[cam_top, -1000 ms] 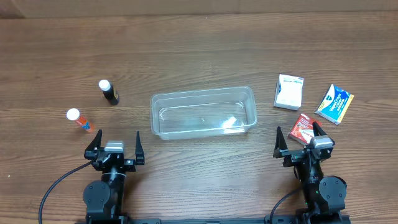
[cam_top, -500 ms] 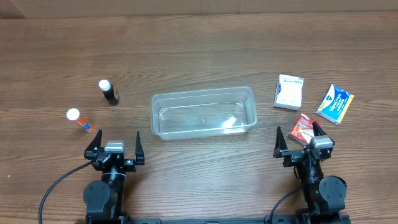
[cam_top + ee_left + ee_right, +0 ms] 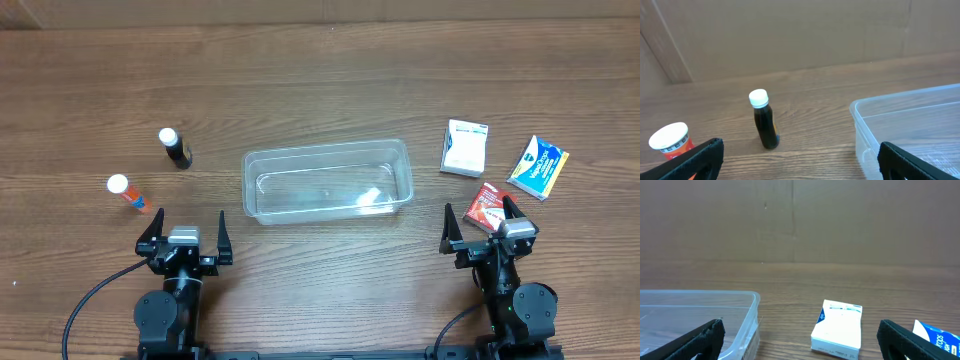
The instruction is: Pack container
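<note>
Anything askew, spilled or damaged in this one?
Nothing stands out. The container sits flat and holds nothing. The dark bottle and orange bottle stand upright to its left. The white box, blue box and red box sit at loose angles right of it. The left claw and right claw are open.

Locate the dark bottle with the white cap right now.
In the overhead view the dark bottle stands left of the clear container, beyond and right of the orange bottle, ahead of the open left gripper.
</note>
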`<action>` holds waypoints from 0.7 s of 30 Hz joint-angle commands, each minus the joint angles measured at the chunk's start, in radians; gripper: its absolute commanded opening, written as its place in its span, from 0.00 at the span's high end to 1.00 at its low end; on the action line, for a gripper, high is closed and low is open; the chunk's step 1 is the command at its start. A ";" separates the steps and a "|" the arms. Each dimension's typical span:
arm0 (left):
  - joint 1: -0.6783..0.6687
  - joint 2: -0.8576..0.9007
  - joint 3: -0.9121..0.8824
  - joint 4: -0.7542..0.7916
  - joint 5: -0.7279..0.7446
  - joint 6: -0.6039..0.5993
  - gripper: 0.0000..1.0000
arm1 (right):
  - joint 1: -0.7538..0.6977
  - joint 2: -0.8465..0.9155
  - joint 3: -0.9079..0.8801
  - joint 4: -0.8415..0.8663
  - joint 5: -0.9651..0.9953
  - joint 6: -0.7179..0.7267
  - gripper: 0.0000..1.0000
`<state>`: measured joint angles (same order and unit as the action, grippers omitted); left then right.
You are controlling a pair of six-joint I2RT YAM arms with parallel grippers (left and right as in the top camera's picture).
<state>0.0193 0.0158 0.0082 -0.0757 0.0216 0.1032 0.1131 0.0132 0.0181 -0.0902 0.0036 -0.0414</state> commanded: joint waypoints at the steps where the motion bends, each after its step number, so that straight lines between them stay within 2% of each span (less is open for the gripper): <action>1: -0.001 -0.010 -0.003 -0.001 -0.005 -0.019 0.00 | 0.005 -0.006 -0.010 0.006 -0.005 -0.004 0.00; 9: 0.000 -0.010 -0.003 0.012 -0.077 0.008 0.00 | 0.005 -0.006 -0.010 0.006 -0.004 0.042 0.00; 11: 0.000 -0.010 -0.003 0.028 -0.053 -0.078 0.00 | 0.005 -0.006 -0.010 0.006 -0.004 0.053 0.00; 14: 0.000 -0.010 0.005 0.021 -0.064 -0.227 0.00 | 0.005 -0.006 0.010 -0.017 -0.004 0.145 0.00; 18: 0.000 -0.002 0.167 -0.136 -0.082 -0.228 0.00 | 0.005 0.054 0.167 -0.156 0.012 0.151 0.00; 21: 0.000 0.103 0.315 -0.208 -0.084 -0.227 0.00 | 0.005 0.204 0.334 -0.233 0.022 0.151 0.00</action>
<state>0.0193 0.0372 0.1917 -0.2657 -0.0448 -0.1024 0.1131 0.1192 0.2115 -0.2939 0.0090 0.0975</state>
